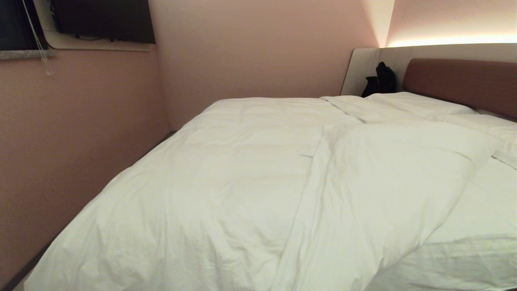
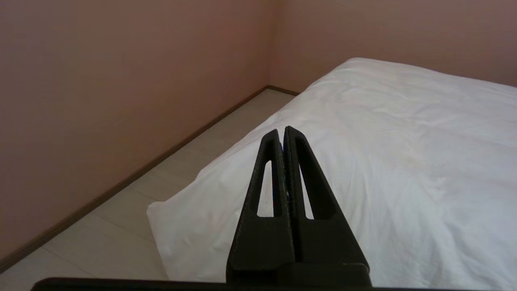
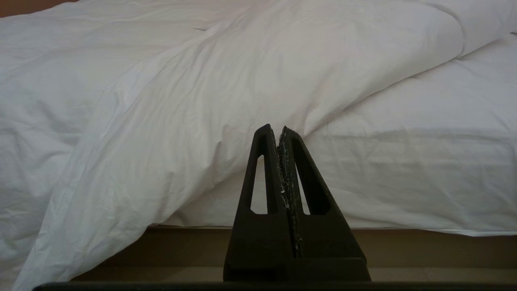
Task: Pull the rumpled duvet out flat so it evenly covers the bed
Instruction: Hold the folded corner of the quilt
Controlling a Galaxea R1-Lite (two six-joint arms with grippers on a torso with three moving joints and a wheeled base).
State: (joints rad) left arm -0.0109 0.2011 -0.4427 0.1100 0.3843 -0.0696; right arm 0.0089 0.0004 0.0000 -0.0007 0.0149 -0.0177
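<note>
Head view: bed (image 1: pixel 464 81) fills most of frame, reddish-brown headboard at far right, duvet (image 1: pixel 226 194) lying over it. Duvet covers the left and middle of bed, hangs off the near-left corner; its right part is folded back on itself in a thick diagonal fold running from mid-bed toward the near edge. Sheet (image 1: pixel 480 226) bare at near right, beside the fold. Pillows (image 1: pixel 420 103) flat at the head end, touching the duvet's far edge. Black bag (image 1: pixel 381 79) in the corner next to headboard. Pink wall (image 1: pixel 80 141) along bed's left side; dark window (image 1: pixel 103 20) up top left. No arms in head view.

L wrist view: left gripper (image 2: pixel 282 131) w/ fingers pressed together, nothing between them, held in air above duvet's corner (image 2: pixel 177 226), not touching. Tiled floor (image 2: pixel 121 210) and baseboard run between bed and wall.

R wrist view: right gripper (image 3: pixel 274 129) fingers pressed together, empty, low in front of bed's near side, pointing at the fold's lower end. Grey-beige base (image 3: pixel 424 246) shows under the sheet edge. Duvet drapes down past the base on one side.
</note>
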